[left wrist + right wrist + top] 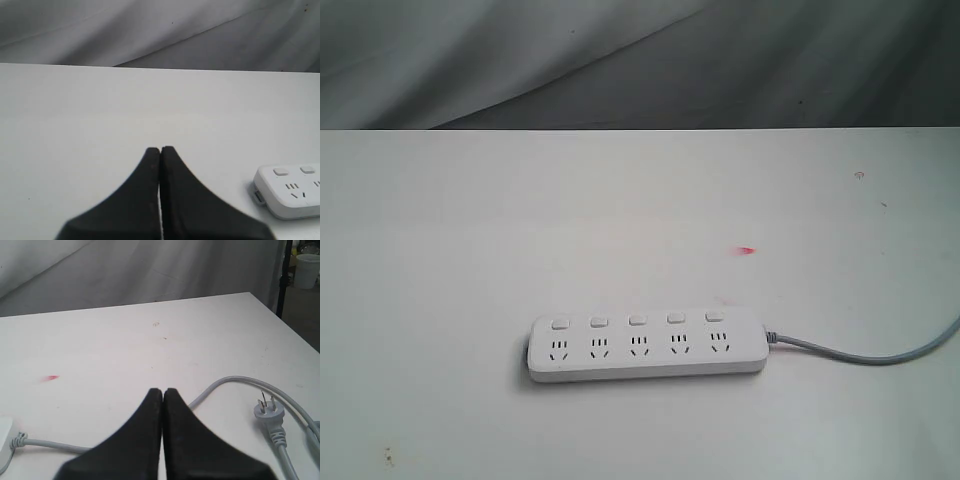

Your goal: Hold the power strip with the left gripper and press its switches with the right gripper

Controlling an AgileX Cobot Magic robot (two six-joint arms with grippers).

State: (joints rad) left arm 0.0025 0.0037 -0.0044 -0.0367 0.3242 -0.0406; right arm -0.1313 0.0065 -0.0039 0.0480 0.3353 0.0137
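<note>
The white power strip (647, 346) lies flat on the white table, its five switches (636, 320) in a row above the outlets and its grey cord (865, 353) running off to the right. Neither arm shows in the exterior view. In the left wrist view my left gripper (160, 148) is shut with nothing held, and the strip's rounded end (290, 192) lies apart from it to one side. My right gripper (163, 390) is also shut and empty, above the cord (225, 385), with only a sliver of the strip's cord end (4, 444) visible.
The cord's plug (268, 411) lies on the table beside the right gripper. A small red mark (747, 250) is on the table behind the strip. Grey cloth hangs behind the table's far edge (640, 130). The table's right edge (285, 322) shows in the right wrist view.
</note>
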